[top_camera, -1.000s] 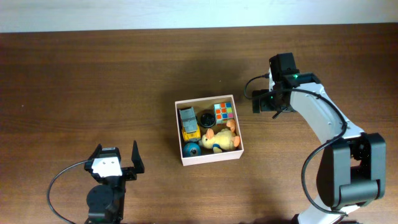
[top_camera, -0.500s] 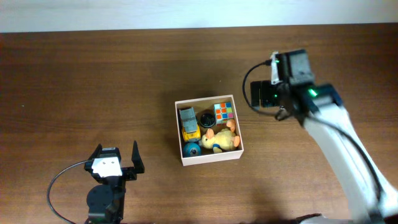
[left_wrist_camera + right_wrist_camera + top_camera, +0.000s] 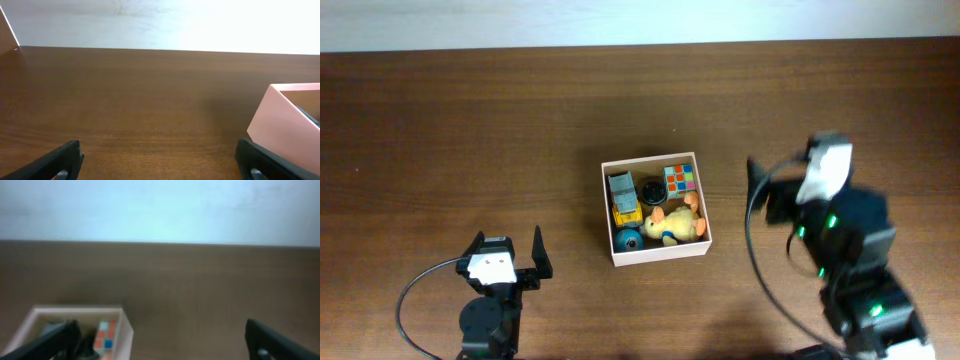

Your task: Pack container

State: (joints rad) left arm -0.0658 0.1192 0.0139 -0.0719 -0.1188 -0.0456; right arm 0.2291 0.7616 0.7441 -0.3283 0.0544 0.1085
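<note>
The container (image 3: 607,215), a square white-walled box, sits mid-table. It holds a yellow toy truck (image 3: 624,198), a colourful puzzle cube (image 3: 680,180), a yellow plush (image 3: 675,224), a blue ball (image 3: 627,240) and a small black round piece (image 3: 652,190). My left gripper (image 3: 507,244) rests open near the front left, well apart from the box. Its wrist view shows a box corner (image 3: 285,115) at the right and nothing between the jaws (image 3: 160,165). My right gripper (image 3: 798,180) is motion-blurred, open and empty, right of the box. Its wrist view (image 3: 162,342) shows the box (image 3: 75,311) and cube (image 3: 105,335) at lower left.
The brown wooden table (image 3: 470,130) runs to a pale wall at the far edge (image 3: 640,25). The right arm's body (image 3: 860,270) fills the near right corner. A black cable (image 3: 420,290) loops beside the left arm's base.
The right arm has swung back from beside the container's far right corner toward the near right, still open. The left arm and the box's contents have not moved.
</note>
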